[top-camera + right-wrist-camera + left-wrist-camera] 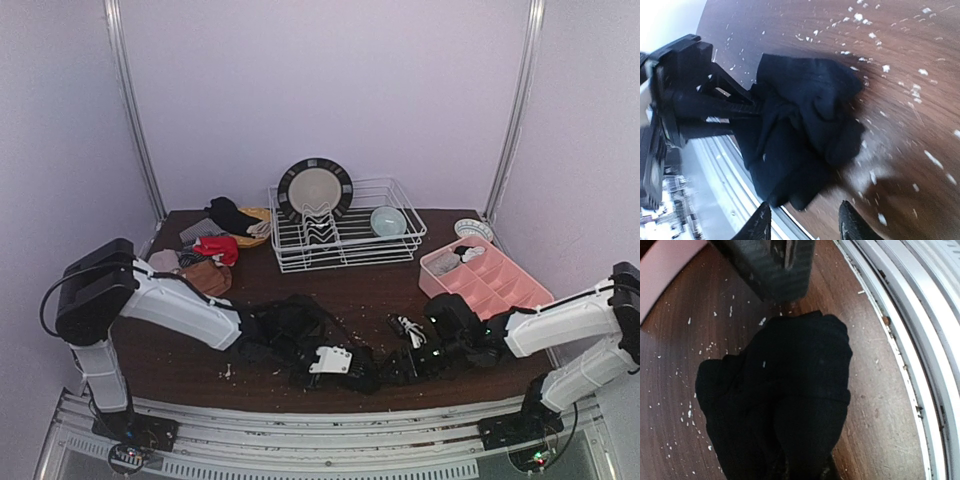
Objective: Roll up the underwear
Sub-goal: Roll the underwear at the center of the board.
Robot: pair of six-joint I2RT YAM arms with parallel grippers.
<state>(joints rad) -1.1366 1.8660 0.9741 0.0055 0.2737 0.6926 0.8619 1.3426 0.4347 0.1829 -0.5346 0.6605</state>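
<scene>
A black underwear [385, 368] lies bunched near the table's front edge, between my two grippers. In the left wrist view the underwear [785, 390] fills the middle and covers my left gripper [806, 474], which is shut on its near end. From the right wrist view the left gripper [747, 107] clamps the underwear [800, 130] from the left. My right gripper [807, 225] is open just short of the bundle, nothing between its fingertips. More underwear [215, 255] in red, brown, grey and black is piled at the back left.
A pink compartment tray [505, 290] stands at the right. A white wire dish rack [400, 245] with a plate [314, 188] and a bowl [388, 220] is at the back. White crumbs dot the wood. The metal rail [920, 340] runs beside the bundle.
</scene>
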